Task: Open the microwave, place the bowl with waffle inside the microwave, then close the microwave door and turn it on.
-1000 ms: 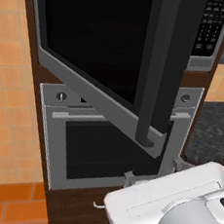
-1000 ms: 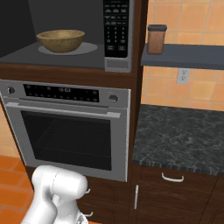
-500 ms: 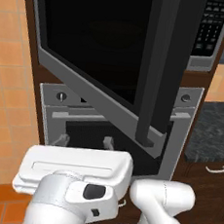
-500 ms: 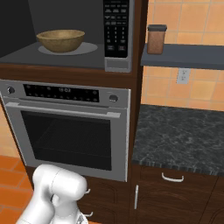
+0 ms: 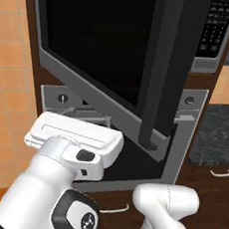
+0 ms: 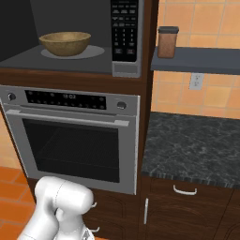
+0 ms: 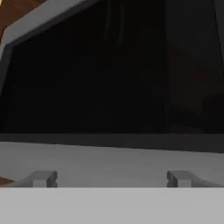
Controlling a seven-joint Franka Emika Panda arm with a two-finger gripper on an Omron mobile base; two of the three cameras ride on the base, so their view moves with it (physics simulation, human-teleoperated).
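Observation:
The microwave (image 6: 70,37) stands open above the oven. Its door (image 5: 108,46), black glass in a grey border, swings out to the left, with the dark vertical handle (image 5: 164,66) at its free edge. The brown bowl (image 6: 64,43) sits inside the cavity on the round plate; its wall hides the waffle. My gripper (image 5: 88,118) is open and holds nothing, just below the door's lower edge in front of the oven. In the hand view the fingertips (image 7: 43,178) stand wide apart, facing the door's glass (image 7: 109,78) from close by.
A silver oven (image 6: 70,140) with a horizontal bar handle sits under the microwave. The black keypad (image 6: 125,30) is right of the cavity. To the right are a dark stone counter (image 6: 197,145) and a shelf with a brown jar (image 6: 167,42).
My arm has swung from the lower right to the left and risen, bringing the open hand up under the door's lower edge. The door and the bowl have not moved.

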